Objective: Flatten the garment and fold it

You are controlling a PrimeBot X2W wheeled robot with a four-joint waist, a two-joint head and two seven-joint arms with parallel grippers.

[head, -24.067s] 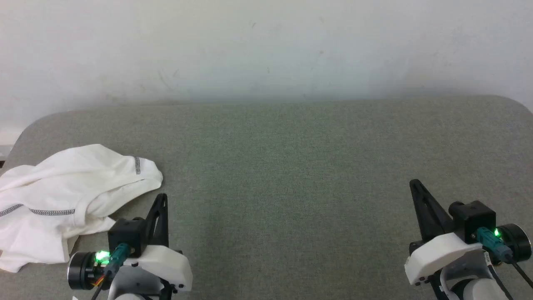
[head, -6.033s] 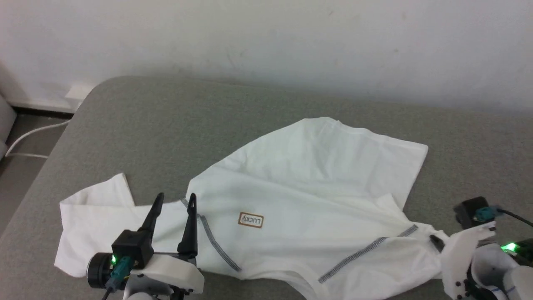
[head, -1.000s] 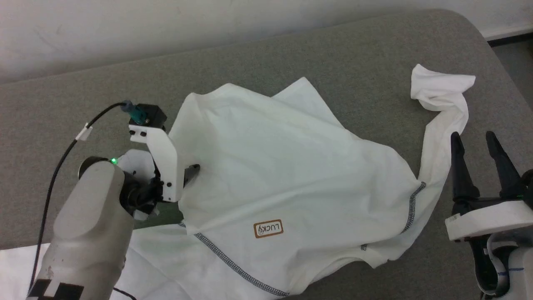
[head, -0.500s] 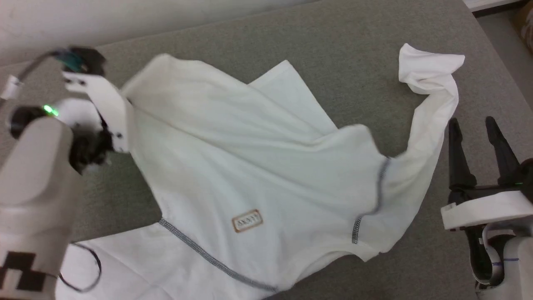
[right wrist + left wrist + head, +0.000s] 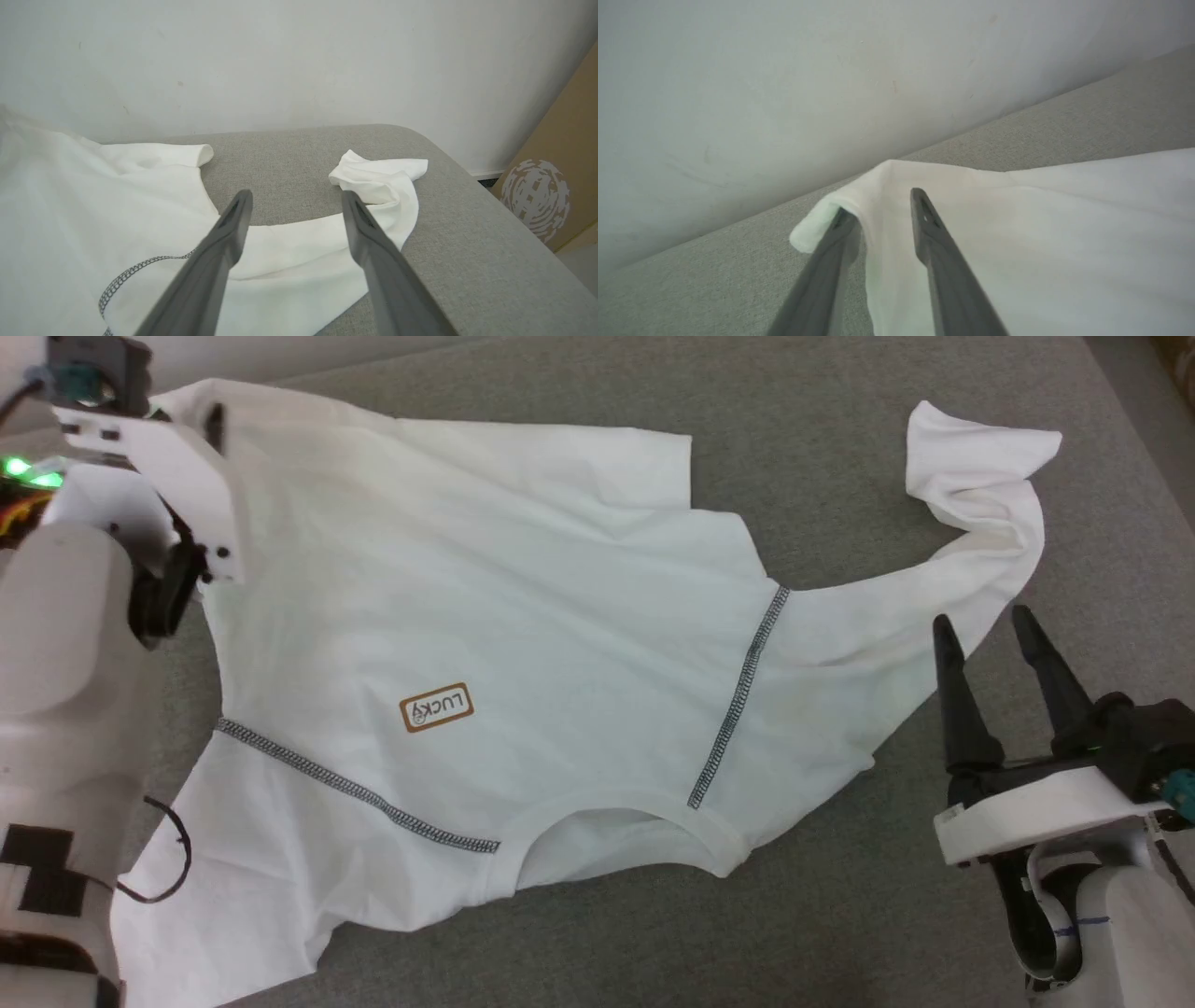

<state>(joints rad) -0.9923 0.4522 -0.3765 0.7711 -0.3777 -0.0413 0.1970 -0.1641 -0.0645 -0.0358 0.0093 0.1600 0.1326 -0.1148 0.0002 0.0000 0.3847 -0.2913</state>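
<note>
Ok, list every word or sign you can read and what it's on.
"LUCKY": brown-edged patch on the shirt.
Round pale emblem on the box: no words.
Black marks on the left forearm: no letters.

White garment (image 5: 560, 616) lying on grey cushion (image 5: 840, 429), right end effector (image 5: 980, 618) splayed
</note>
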